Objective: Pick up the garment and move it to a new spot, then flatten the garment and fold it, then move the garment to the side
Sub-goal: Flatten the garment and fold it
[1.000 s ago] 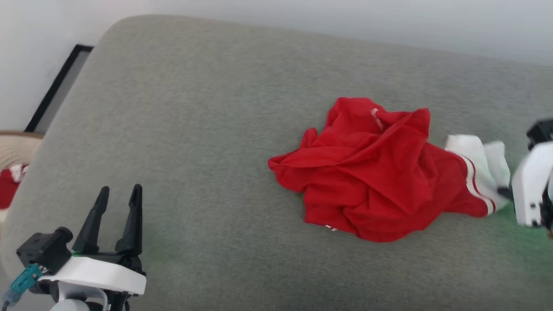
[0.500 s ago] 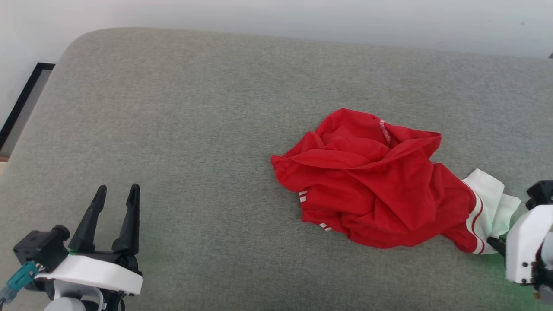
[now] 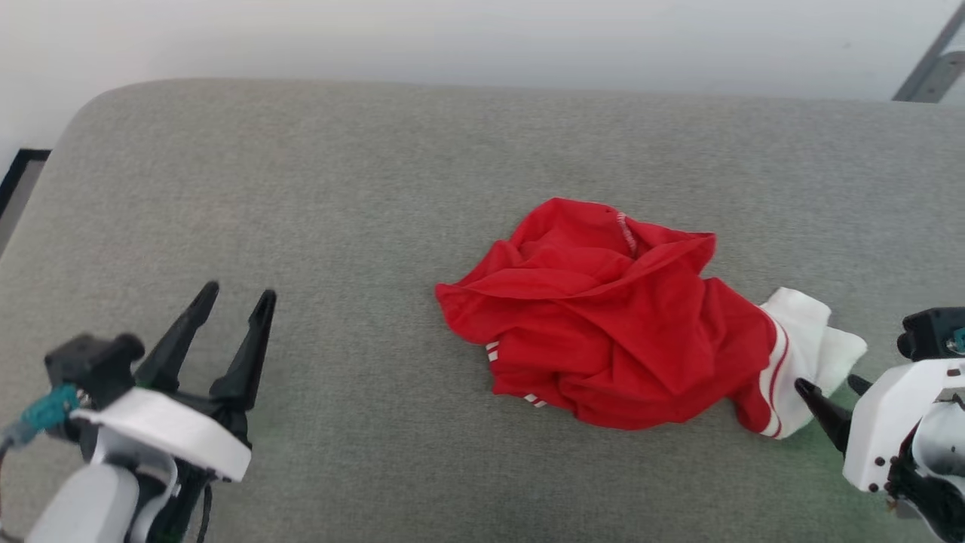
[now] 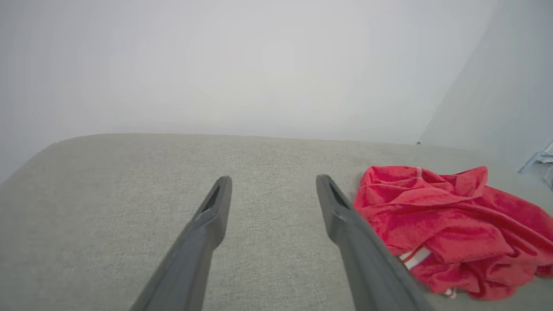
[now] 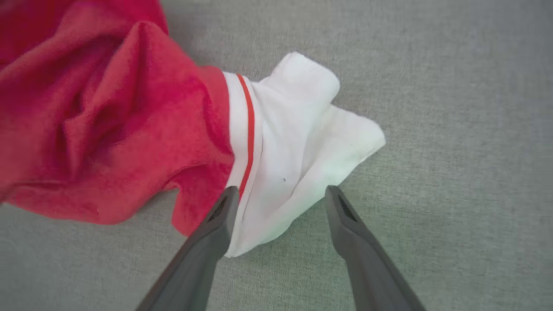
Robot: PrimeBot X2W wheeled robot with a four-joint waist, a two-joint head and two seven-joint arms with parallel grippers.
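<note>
Head view. The garment (image 3: 618,324), a bright red shirt, lies crumpled in a loose heap on a grey cushion (image 3: 301,188), a little right of the cushion's middle. Folds run across the heap, and short white-and-red striped trim shows at its near edge. A white sleeve end (image 3: 807,347), set off from the red by a thin red stripe, trails out flat from the garment's right side. My right gripper (image 3: 829,385) sits just beside that sleeve end, on the side away from the heap, its two dark fingers spread and pointing toward the garment. My left gripper (image 3: 240,292) hangs over bare cushion well to the left of the garment and nearer to me, fingers likewise spread, holding nothing. Beyond the garment a pale wall (image 3: 452,38) rises behind the cushion's far edge.

Left wrist view. My left gripper (image 4: 273,179) stands wide apart, with only grey cushion between its fingers; the garment (image 4: 453,224) lies off to one side of them, clear of both.

Right wrist view. My right gripper (image 5: 281,192) is spread, with the creased corner of the sleeve end (image 5: 293,142) reaching down between its fingers. One fingertip overlaps the sleeve's edge by the red stripe; whether it touches the fabric I cannot tell. The red body of the garment (image 5: 108,116) bunches beyond that finger.
</note>
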